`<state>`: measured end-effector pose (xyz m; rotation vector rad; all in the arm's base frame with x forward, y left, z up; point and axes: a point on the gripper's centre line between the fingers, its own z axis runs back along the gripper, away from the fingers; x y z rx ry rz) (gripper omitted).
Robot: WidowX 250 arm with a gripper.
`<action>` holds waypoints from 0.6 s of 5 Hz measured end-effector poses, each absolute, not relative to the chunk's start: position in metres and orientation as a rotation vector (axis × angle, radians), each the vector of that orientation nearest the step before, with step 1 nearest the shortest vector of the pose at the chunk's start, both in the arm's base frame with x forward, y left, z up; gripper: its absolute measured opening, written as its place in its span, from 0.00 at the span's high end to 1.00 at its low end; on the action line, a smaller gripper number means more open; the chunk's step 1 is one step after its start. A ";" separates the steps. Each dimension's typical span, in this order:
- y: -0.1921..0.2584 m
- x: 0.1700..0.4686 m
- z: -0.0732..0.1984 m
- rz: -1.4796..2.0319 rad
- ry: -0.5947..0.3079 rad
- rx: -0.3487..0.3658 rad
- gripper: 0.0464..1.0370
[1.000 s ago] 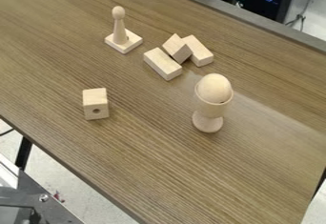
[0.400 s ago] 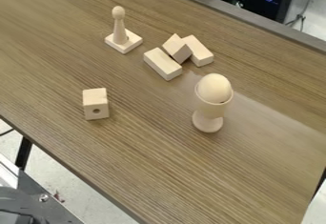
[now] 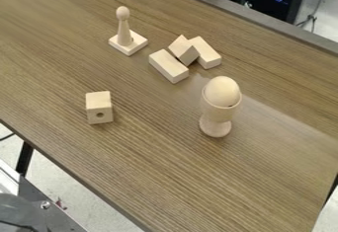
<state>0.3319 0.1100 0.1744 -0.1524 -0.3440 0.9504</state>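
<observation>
Tabletop (image 3: 151, 152), egg (image 3: 222, 90) partly inside cup (image 3: 217, 115)

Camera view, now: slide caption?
Wooden egg in a footed cup, with a peg on a square base, three blocks and a holed block.

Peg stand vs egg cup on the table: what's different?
- Foot: peg stand has a flat square base; egg cup has a round one.
- Body: peg stand is a slim post; egg cup flares into a wide bowl.
- Top: peg stand ends in a small knob; egg cup holds a larger egg.
Both: pale, wood-look, upright.
</observation>
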 end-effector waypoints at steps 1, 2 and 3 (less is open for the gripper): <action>0.100 0.332 0.162 1.003 -0.325 -0.257 0.04; 0.094 0.332 0.150 1.036 -0.325 -0.304 0.04; 0.090 0.332 0.141 1.060 -0.318 -0.335 0.04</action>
